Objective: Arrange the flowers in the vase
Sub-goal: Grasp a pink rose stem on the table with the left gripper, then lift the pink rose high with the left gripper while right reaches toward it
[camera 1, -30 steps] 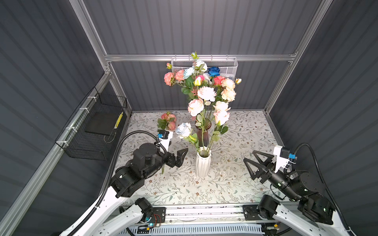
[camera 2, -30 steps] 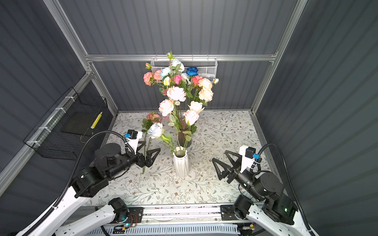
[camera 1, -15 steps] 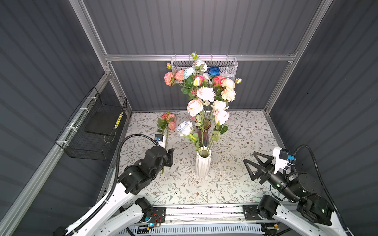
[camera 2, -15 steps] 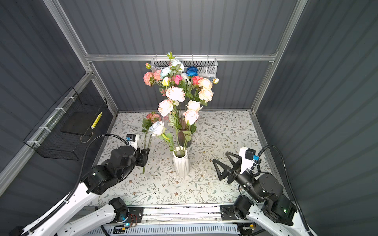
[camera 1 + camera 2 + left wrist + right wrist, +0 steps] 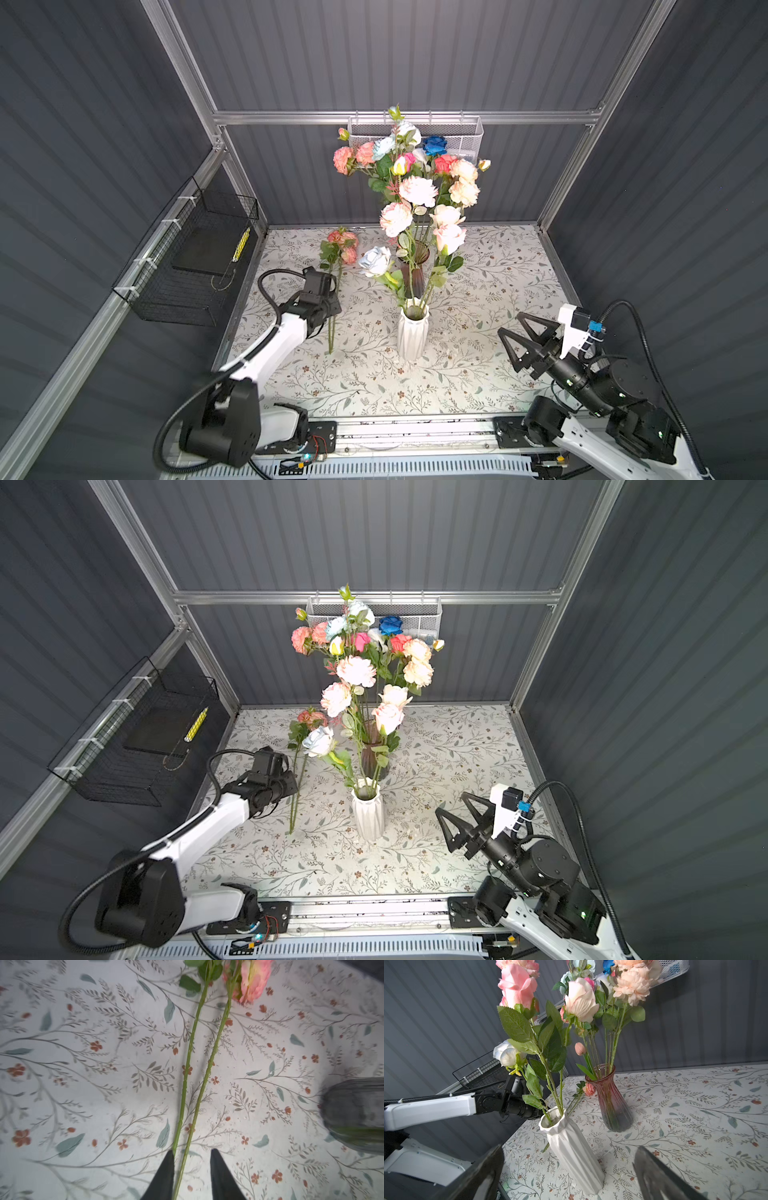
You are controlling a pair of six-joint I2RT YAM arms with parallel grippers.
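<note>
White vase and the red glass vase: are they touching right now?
Apart. The right wrist view shows a strip of patterned table between the white vase and the red glass vase.

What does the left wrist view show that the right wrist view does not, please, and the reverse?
Only the left wrist view: the left gripper, jaws apart above two loose stems lying flat.
Only the right wrist view: the white vase with flowers in it, the left arm, a black wire basket and the open right gripper.
Both: the flowered table, the loose stems, their pink bloom and the glass vase.
</note>
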